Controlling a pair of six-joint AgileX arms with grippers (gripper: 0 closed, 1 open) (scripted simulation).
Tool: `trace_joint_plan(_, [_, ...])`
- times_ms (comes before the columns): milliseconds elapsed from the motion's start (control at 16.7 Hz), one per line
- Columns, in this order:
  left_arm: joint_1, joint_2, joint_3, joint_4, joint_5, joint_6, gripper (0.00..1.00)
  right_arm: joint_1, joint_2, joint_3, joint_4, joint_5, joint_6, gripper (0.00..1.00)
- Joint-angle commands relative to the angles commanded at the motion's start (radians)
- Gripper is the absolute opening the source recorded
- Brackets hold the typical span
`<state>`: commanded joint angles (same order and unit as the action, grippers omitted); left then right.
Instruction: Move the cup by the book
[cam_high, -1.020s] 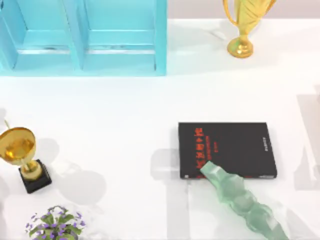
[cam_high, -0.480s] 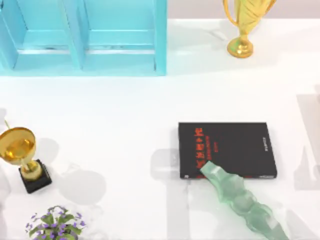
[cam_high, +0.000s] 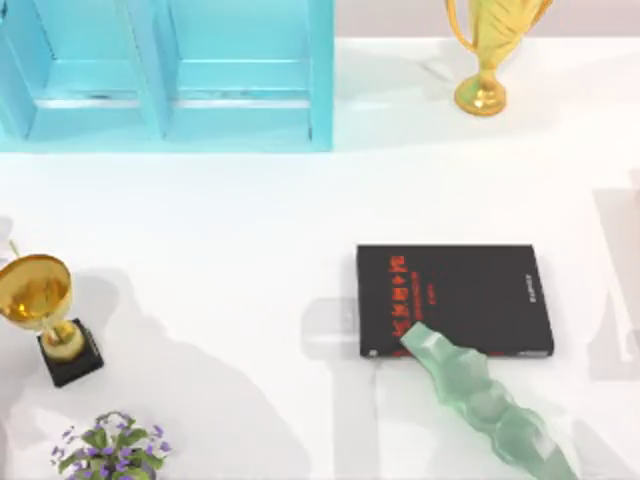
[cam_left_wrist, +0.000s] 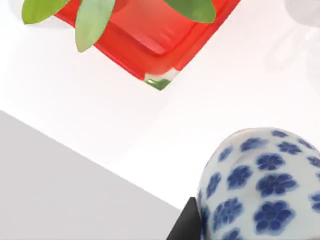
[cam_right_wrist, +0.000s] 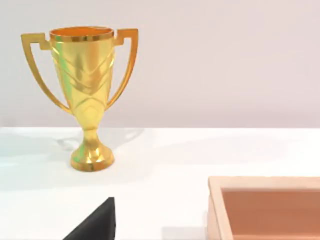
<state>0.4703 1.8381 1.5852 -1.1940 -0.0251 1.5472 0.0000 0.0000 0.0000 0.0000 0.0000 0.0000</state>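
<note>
In the top view, a big grey shadow (cam_high: 200, 400) now spreads over the table (cam_high: 250, 200), from the small gold trophy (cam_high: 45, 310) on the left toward the near middle. A moment ago this shadow is much smaller. I think something is moving above that side, maybe the left arm with the cup, so the carry may be starting. Nothing else has moved. The black book (cam_high: 455, 300) lies flat to the right of the middle. A bumpy green glass thing (cam_high: 480, 400) lies across its near edge. The purple flowers (cam_high: 110, 450) and the tall gold trophy (cam_high: 488, 50) stay put.

In the left wrist view, the cup (cam_left_wrist: 260, 185) with blue flowers is very close. A black bit of the left gripper (cam_left_wrist: 183, 225) touches its side. I cannot tell if the gripper squeezes the cup or not. A red pot (cam_left_wrist: 150, 35) with green leaves is near.

The right wrist view faces the tall gold trophy and a wooden box (cam_right_wrist: 265, 205). I cannot tell the right gripper's state.
</note>
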Motion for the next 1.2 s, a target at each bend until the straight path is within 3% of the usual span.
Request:
trace_joint_plan(780, [-0.693, 0.288, 0.516, -0.209, 0.011, -1.398, 0.00, 0.000, 0.000, 0.000, 0.000, 0.000, 0.000, 1.00])
trace_joint_plan(1200, [-0.984, 0.466, 0.681, -0.297, 0.029, -1.946, 0.00, 0.000, 0.000, 0.000, 0.000, 0.000, 0.000, 1.00])
